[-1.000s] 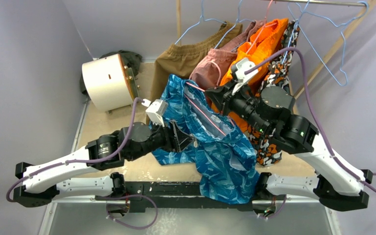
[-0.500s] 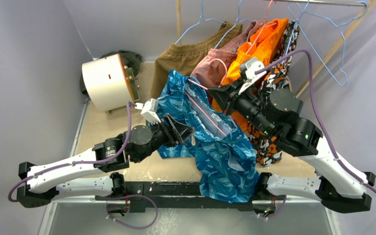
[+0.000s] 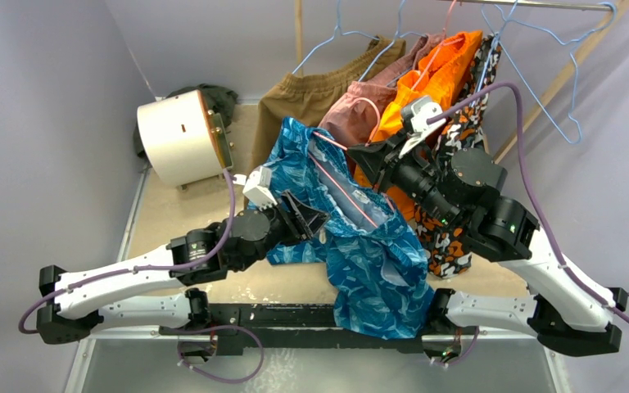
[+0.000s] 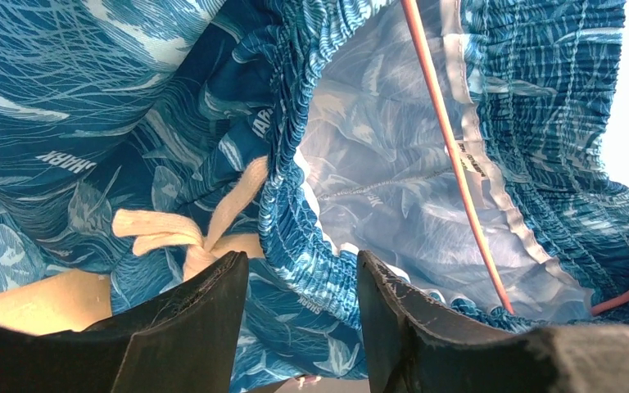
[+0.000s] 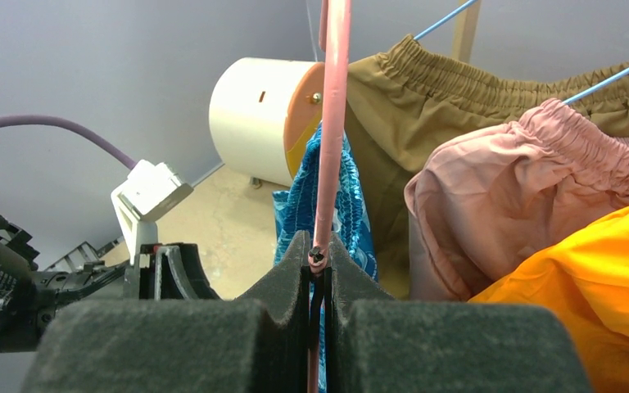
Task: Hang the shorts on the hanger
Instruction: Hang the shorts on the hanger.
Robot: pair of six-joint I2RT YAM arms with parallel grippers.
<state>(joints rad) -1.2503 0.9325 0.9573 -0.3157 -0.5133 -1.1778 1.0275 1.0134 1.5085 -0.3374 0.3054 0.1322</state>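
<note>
The right gripper (image 5: 318, 252) pinches the hanger (image 5: 332, 123), whose wire runs inside the shorts (image 3: 368, 254). The left gripper (image 4: 299, 266), jaws spread astride the waistband (image 4: 291, 196) beside the hanger, should clamp the elastic squarely and avoid the drawstring (image 4: 188, 233).

hanger (image 3: 344, 190) inside shorts (image 3: 377, 262), cylinder (image 3: 172, 137) behind-left

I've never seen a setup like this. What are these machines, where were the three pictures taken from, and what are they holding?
These are two robot arms bolted to a table. The wide picture looks down from above; the other two come from a camera on each wrist. The right gripper is shut on a pink hanger whose wire crosses the open waist of the blue shorts. The left gripper has its jaws apart around the waistband. Behind hang brown shorts and orange shorts; a white drum sits on the table.
</note>
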